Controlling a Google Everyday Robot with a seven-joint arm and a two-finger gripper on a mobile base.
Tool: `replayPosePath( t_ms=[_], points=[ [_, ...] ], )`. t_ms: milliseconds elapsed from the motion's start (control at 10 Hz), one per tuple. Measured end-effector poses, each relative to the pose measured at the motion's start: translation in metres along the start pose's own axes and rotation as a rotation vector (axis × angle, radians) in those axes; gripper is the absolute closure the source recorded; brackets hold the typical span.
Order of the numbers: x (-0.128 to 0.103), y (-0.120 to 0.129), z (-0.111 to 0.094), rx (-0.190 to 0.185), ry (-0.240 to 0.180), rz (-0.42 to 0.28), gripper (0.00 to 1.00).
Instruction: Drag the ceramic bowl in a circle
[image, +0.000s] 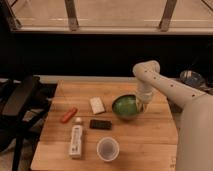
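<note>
Green glossy ceramic bowl (125, 107): tilted on the wooden table (150, 142), right of centre, towards the far edge.
Gripper (143, 103): pointing down from the white arm (165, 86), at the bowl's right rim; whether it is clamped on the rim cannot be told.
White packet (97, 105): just left of the bowl, apart from it.
Black flat bar (100, 124): nearer, left of the bowl.
Orange stick (68, 115): far left.
White bottle (75, 141): lying down, near left.
Translucent plastic cup (107, 148): upright near the front edge, well apart from the bowl.
</note>
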Motion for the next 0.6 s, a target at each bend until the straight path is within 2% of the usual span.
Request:
replayPosePath(
  t_ms=[200,600],
  points=[
    [0.021,0.015,-0.004,0.006,0.011,0.064,1.0],
    [0.042,0.051,-0.005,0.021,0.007,0.171,1.0]
  ],
)
